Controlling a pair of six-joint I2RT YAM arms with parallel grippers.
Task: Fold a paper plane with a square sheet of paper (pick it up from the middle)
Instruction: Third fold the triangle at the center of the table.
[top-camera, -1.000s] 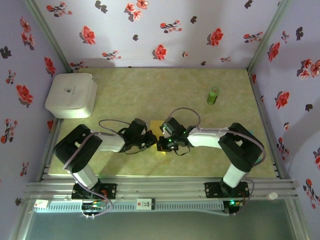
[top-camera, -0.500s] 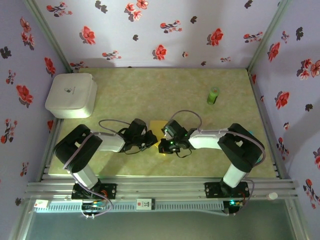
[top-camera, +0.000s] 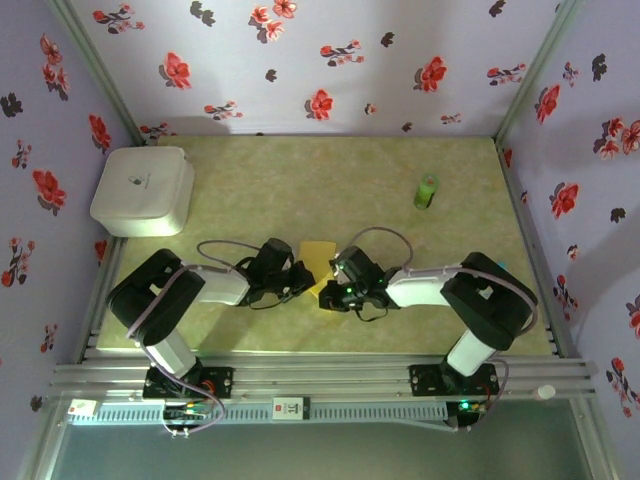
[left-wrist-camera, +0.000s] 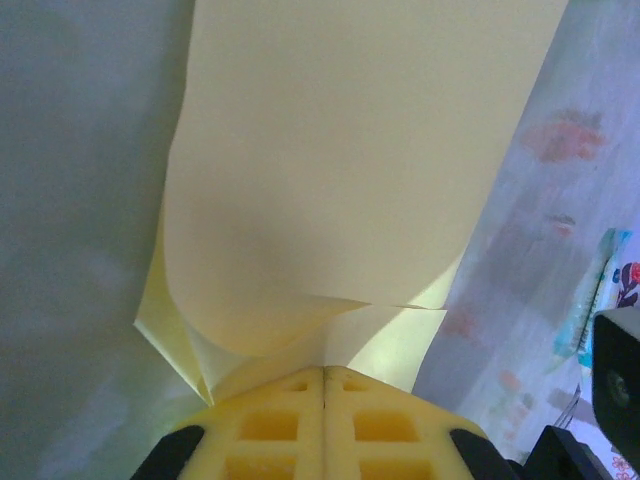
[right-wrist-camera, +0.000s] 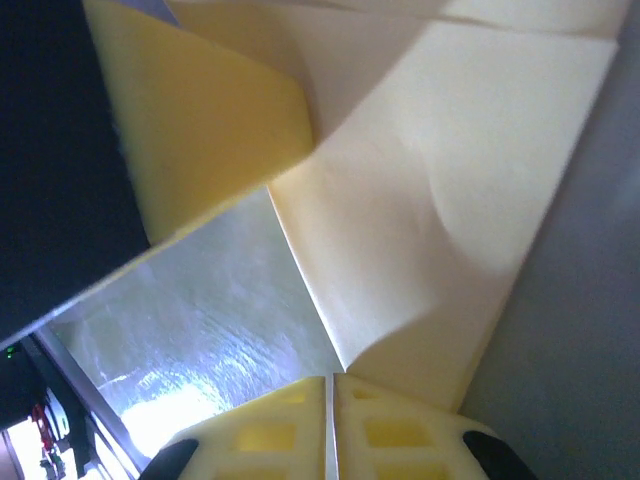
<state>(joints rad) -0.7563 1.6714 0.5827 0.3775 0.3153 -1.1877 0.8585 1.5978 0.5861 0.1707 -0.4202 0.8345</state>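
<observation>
The square sheet of paper (top-camera: 318, 257) is bright yellow and partly folded, lying mid-table between my two grippers. My left gripper (top-camera: 303, 281) is shut on its left edge. In the left wrist view the pads (left-wrist-camera: 270, 400) press together at the left gripper (left-wrist-camera: 323, 370), and curled layers of the paper (left-wrist-camera: 360, 150) rise from between them. My right gripper (top-camera: 328, 297) sits at the paper's near right corner. Its fingers (right-wrist-camera: 400, 420) stand with only a hairline slit at the right gripper (right-wrist-camera: 332, 378). A creased corner of the paper (right-wrist-camera: 430, 200) touches the tips, and I cannot tell whether it is pinched.
A white rounded box (top-camera: 143, 190) stands at the back left. A small green cylinder (top-camera: 427, 191) stands at the back right. Floral walls close in three sides, and a metal rail (top-camera: 320, 376) runs along the near edge.
My right gripper has slid slightly toward the near edge, uncovering more of the yellow sheet. Its fingers have eased apart very slightly. The left gripper has kept its grip and its place.
</observation>
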